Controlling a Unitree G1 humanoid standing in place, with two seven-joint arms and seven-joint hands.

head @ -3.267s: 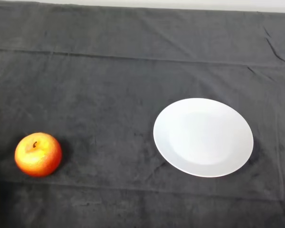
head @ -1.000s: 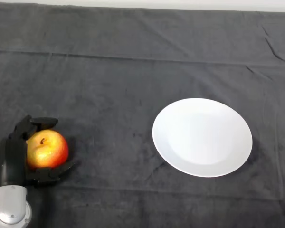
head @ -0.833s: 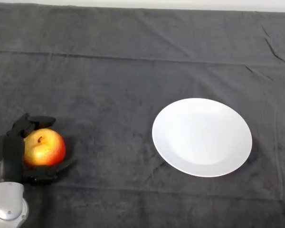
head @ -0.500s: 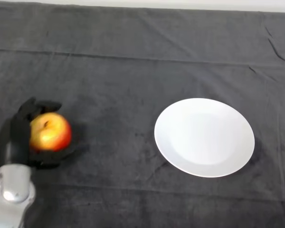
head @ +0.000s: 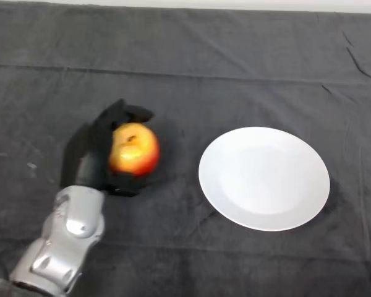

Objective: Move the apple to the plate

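Left hand (head: 94, 154) curled round apple (head: 134, 148), hiding its left side

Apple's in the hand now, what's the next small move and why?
Probably carry it on to the right. The left hand is curled around the apple, which sits left of the white plate with a strip of dark cloth between them. The plate holds nothing, so releasing over its middle looks safe once there.

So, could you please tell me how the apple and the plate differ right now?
The apple is red and yellow; the plate is white. The apple is held in the curled left hand; the plate lies free on the dark cloth, with nothing on it. The apple looks smaller than the plate. Both have round outlines.
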